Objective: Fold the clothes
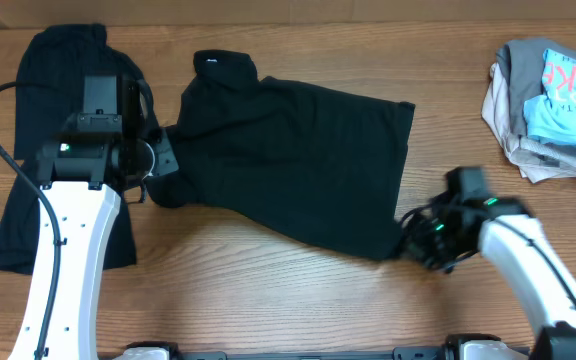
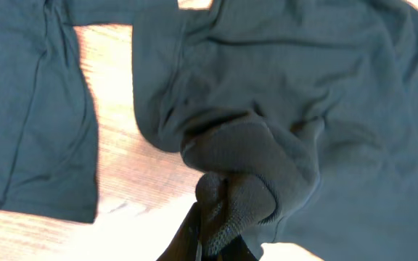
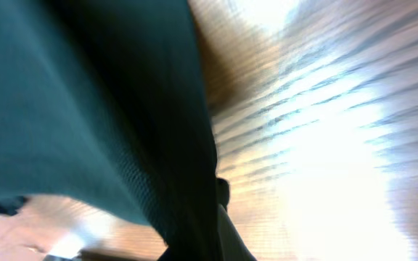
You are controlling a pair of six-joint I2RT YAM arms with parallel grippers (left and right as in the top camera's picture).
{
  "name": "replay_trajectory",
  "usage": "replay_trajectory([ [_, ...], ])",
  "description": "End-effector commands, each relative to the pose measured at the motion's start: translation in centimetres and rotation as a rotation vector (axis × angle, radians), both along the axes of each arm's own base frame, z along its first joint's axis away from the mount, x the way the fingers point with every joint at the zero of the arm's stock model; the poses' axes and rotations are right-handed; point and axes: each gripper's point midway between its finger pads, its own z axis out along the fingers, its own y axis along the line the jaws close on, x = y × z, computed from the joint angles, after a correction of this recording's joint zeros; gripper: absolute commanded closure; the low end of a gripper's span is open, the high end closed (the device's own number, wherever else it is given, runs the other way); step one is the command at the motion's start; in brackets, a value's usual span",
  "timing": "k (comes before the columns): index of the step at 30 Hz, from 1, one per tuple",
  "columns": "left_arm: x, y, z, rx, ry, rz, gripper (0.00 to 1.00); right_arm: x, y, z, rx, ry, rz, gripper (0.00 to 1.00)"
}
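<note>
A black garment [image 1: 288, 150] lies spread across the middle of the table, collar toward the back. My left gripper [image 1: 163, 158] is shut on a bunched fold at its left side; the left wrist view shows that fold [image 2: 238, 188] pinched between the fingers [image 2: 191, 235]. At the garment's front right corner my right gripper [image 1: 408, 232] is shut on the fabric edge. In the right wrist view the cloth [image 3: 85, 109] drapes over the fingers [image 3: 227, 232]. A second black garment [image 1: 58, 150] lies flat at the far left, partly under the left arm.
A pale pile of beige, grey and light-blue printed clothes [image 1: 553, 95] sits at the back right corner. Bare wooden table [image 1: 268, 290] runs along the front between the two arms.
</note>
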Motion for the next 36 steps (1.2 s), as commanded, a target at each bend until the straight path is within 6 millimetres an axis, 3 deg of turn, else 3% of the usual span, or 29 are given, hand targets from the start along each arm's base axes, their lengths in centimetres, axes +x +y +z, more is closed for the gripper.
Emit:
replay_trajectory([
  [1, -0.8, 0.9, 1.6, 0.056, -0.004, -0.037, 0.96, 3.1, -3.1, 5.8, -0.070, -0.164, 0.043, 0.96],
  [5, -2.9, 1.4, 0.8, 0.082, 0.087, -0.030, 0.96, 3.5, -5.7, 9.8, -0.150, -0.184, 0.030, 0.96],
  [10, -3.6, 1.5, 0.6, 0.087, 0.116, -0.029, 0.96, 3.3, -7.7, 12.6, -0.233, -0.189, -0.001, 0.96],
  [22, -7.0, 1.9, 3.3, 0.102, 0.058, -0.019, 0.96, 1.0, -8.8, 14.1, -0.249, -0.159, -0.016, 0.96],
  [28, -8.5, 2.0, 3.4, 0.101, 0.085, -0.017, 0.96, -0.8, -8.7, 15.4, -0.229, -0.180, -0.058, 0.96],
  [36, -7.1, 2.1, 2.1, 0.110, 0.120, -0.017, 0.96, 0.8, -9.2, 14.8, -0.234, -0.194, -0.058, 0.96],
])
